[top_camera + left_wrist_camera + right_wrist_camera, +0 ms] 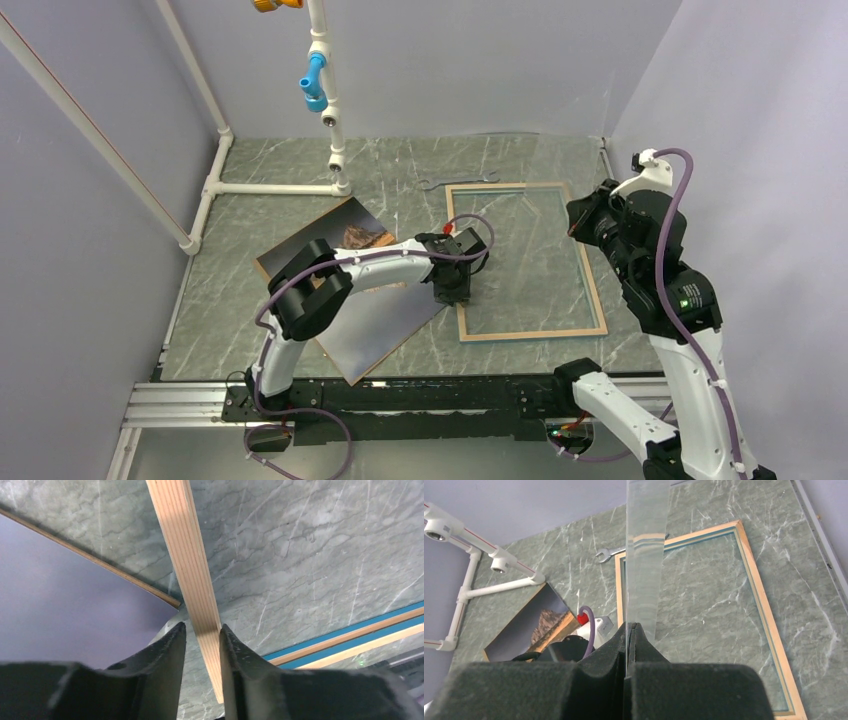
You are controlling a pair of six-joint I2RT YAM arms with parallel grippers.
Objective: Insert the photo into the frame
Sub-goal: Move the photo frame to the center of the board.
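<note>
While the left claw straddles the left rail of the frame, its bite unclear, the right claw pinches a clear sheet aloft. Position of the photo: flat on the table, left of the frame, under the left arm; frame's long axis runs near to far.

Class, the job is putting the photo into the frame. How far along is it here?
Not done yet: the frame lies tan back up, its opening showing the table, and the right gripper pinches the clear sheet. In hand: the left gripper straddles the frame's left rail. Left: the photo lies beside the frame, not yet in it.
</note>
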